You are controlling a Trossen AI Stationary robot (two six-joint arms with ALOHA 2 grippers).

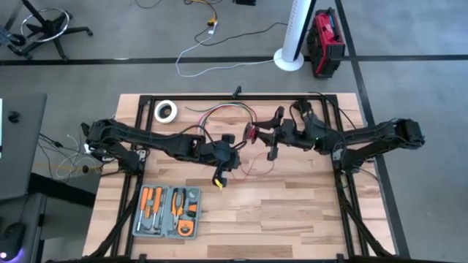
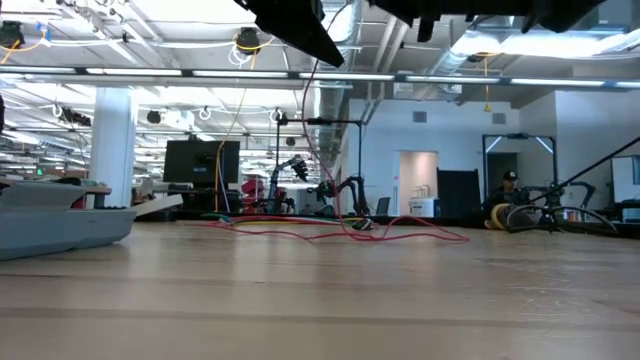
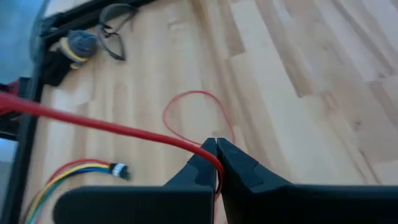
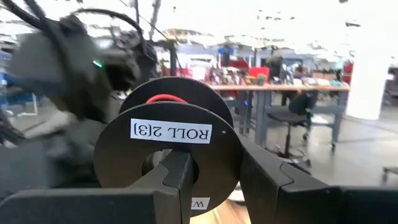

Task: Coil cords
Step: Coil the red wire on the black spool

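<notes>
While left gripper [image 3: 216,151] pinches the red wire [image 3: 112,126], right gripper [image 4: 214,168] clamps a black spool [image 4: 168,134].

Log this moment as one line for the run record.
Coiling | left gripper: shut on thin red wire | right gripper: holds black spool labelled ROLL 2[3] | loose wire lies on wooden table

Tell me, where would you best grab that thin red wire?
Probably as the left gripper does: pinching a lifted stretch of the red wire crosswise between the fingertips. It's thread-thin, and its slack lies flat on the table, so it's hard to pinch there.
</notes>
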